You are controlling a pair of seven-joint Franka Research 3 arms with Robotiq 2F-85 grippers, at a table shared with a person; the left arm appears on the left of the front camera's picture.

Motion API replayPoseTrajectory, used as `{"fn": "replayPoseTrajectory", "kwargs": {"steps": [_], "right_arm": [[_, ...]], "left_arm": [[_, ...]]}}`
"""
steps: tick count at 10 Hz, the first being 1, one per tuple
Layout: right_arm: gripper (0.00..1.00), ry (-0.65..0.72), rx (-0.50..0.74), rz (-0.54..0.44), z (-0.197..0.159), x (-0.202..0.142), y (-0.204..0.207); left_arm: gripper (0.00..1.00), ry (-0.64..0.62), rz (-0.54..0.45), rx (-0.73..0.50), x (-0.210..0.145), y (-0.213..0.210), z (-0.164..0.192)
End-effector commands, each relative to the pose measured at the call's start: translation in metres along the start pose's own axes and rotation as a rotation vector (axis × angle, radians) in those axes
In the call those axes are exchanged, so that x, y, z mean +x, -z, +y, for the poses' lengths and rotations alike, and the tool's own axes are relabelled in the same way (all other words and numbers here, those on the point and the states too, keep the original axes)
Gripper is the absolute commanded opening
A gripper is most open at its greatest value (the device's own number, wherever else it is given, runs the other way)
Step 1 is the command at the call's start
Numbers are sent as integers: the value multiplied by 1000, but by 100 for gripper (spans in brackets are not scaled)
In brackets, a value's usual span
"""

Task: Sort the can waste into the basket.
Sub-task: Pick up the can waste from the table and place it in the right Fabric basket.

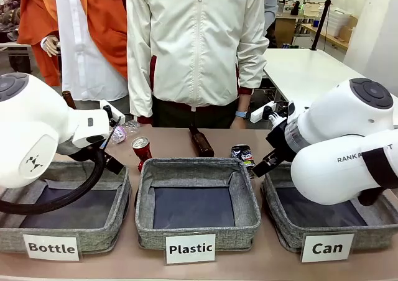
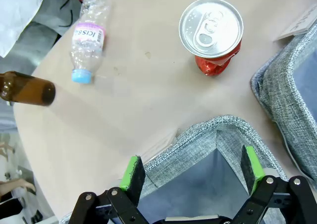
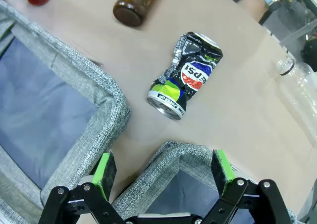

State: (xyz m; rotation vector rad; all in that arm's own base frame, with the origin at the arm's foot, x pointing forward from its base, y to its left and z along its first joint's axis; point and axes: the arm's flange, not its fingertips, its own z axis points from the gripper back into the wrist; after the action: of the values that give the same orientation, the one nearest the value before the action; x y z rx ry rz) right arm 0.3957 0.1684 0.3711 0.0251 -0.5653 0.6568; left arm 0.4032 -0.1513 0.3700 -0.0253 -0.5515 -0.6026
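**Grey fabric baskets, both cans out on the bench**

Three grey woven baskets stand in a row at the near edge, each with a white card in black letters. They read "Bottle" (image 1: 51,247) on the left, "Plastic" (image 1: 191,248) in the middle and "Can" (image 1: 327,248) on the right. The Can basket (image 1: 283,231) has only its dark lining inside.

The red can (image 1: 141,149) stands upright behind the left far corner of the Plastic basket (image 1: 198,230), with its silver top up. The black can (image 1: 242,154) lies crushed on its side just behind the gap between the Plastic and Can baskets. Its print reads "pepsi", upside down in the right wrist view. A clear bottle (image 2: 88,35) with a blue cap carries a label that begins "Icis". A brown bottle (image 1: 200,142) lies between the two cans. The right arm shows the letters "RANKA".

The left pincer (image 2: 192,168) is wide open and holds nothing, above a corner of the Bottle basket (image 1: 93,237). The right pincer (image 3: 163,167) is also wide open and empty, above the far corner of the Can basket, near the black can.

The bench (image 1: 174,137) is a plain tan surface. A person (image 1: 196,45) in a white zipped jacket with small red print on the chest stands at its far side. Behind, on the right, there is a white table (image 1: 305,69).
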Motion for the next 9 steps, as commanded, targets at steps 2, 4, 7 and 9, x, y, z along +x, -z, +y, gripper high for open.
{"fn": "replayPoseTrajectory", "kwargs": {"steps": [2, 4, 7, 9], "right_arm": [[100, 0, 0, 0, 0, 0, 0], [100, 36, 99, -53, -1, 18, -57], [100, 355, 257, -56, -13, 1, -164], [100, 406, 459, -162, -41, -49, -235]], "left_arm": [[100, 0, 0, 0, 0, 0, 0], [100, 43, -27, -45, 4, -79, -10], [100, 70, -110, -213, -48, -176, 12], [100, 84, -186, -407, -91, -224, 52]]}}
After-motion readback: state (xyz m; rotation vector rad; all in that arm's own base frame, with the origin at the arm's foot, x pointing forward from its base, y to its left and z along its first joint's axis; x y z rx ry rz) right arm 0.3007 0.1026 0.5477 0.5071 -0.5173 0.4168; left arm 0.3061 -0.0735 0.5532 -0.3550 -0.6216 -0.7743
